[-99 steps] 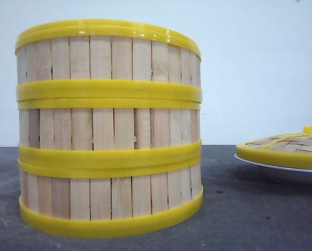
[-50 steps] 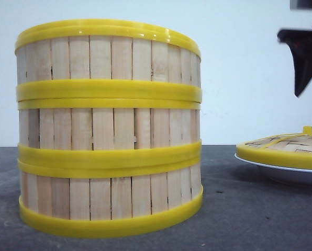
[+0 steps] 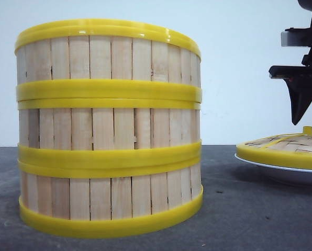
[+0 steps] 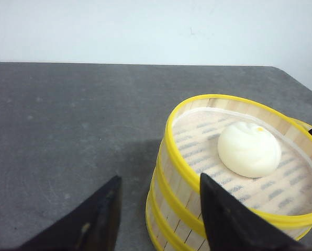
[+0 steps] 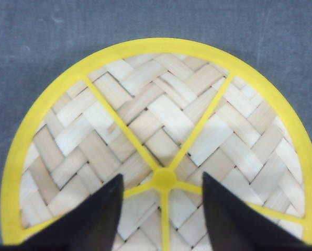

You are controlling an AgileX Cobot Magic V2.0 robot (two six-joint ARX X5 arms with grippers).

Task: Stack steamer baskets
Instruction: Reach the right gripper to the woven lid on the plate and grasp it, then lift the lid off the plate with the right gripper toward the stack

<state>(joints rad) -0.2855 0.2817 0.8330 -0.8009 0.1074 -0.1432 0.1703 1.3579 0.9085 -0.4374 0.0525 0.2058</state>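
Observation:
Three steamer baskets stand stacked in one column, top, middle and bottom, with pale slat walls and yellow rims. The left wrist view shows the stack from above, with a white bun lying in the top basket. My left gripper is open above the stack's edge: one finger hangs over the rim, the other over the table. It holds nothing. My right gripper is open above the woven lid, its fingers either side of the yellow knob without touching it.
The domed woven lid with its yellow knob rests on a white plate at the right. The dark grey table runs back to a white wall; its far right corner shows in the left wrist view.
My right gripper has come into the front view from the upper right and has dropped lower, closer to the lid. The stack and the lid have not moved.

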